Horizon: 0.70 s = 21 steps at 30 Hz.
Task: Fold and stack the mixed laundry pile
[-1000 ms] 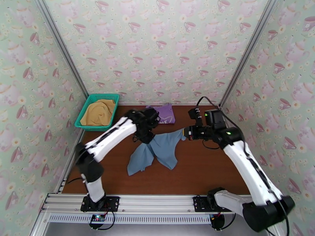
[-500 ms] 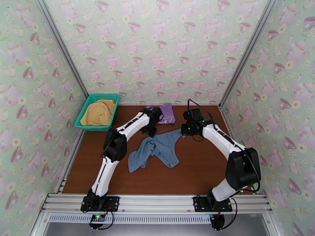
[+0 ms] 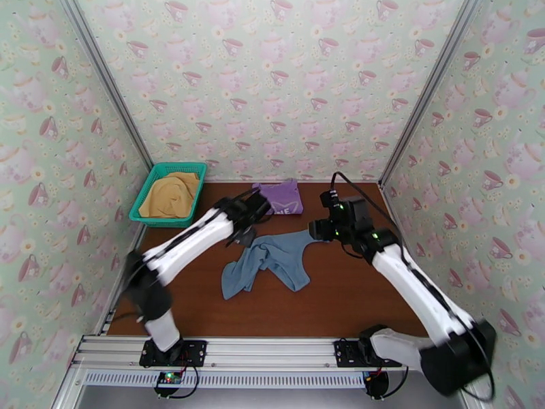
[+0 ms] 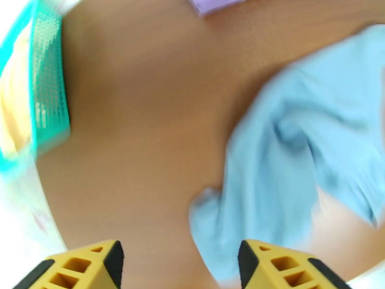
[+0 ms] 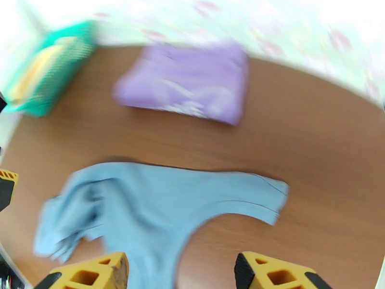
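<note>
The grey-blue garment lies crumpled in the middle of the table, also seen in the left wrist view and right wrist view. The lilac-purple shirt lies folded flat at the back. The mustard-yellow garment fills the teal basket. My left gripper hovers open just left of the grey-blue cloth, nothing between its fingers. My right gripper hangs open above the cloth's right corner.
The teal mesh basket stands at the back left corner against the wall. Patterned walls close in the table on three sides. Bare brown tabletop lies in front of and to the right of the grey-blue garment.
Both grippers opened and let go of the grey-blue garment, which dropped from stretched between them into a crumpled heap. Both arms shifted slightly away from it.
</note>
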{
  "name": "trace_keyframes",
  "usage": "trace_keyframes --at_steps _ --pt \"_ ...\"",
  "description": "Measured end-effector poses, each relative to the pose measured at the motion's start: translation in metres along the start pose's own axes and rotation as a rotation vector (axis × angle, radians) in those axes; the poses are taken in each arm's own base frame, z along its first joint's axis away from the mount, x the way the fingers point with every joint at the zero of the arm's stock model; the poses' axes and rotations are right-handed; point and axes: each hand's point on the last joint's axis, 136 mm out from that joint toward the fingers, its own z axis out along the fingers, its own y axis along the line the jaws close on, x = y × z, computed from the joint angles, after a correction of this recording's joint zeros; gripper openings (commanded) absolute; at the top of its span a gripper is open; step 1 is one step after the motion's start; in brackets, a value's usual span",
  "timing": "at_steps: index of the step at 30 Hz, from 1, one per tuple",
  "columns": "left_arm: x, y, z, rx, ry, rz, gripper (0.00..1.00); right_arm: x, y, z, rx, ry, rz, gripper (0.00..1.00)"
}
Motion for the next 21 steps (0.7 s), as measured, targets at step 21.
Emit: trace_keyframes --at_steps 21 --pt "0.150 -0.049 0.114 -0.035 0.180 0.012 0.49 0.042 0.044 0.004 -0.158 0.077 -0.076 0.61"
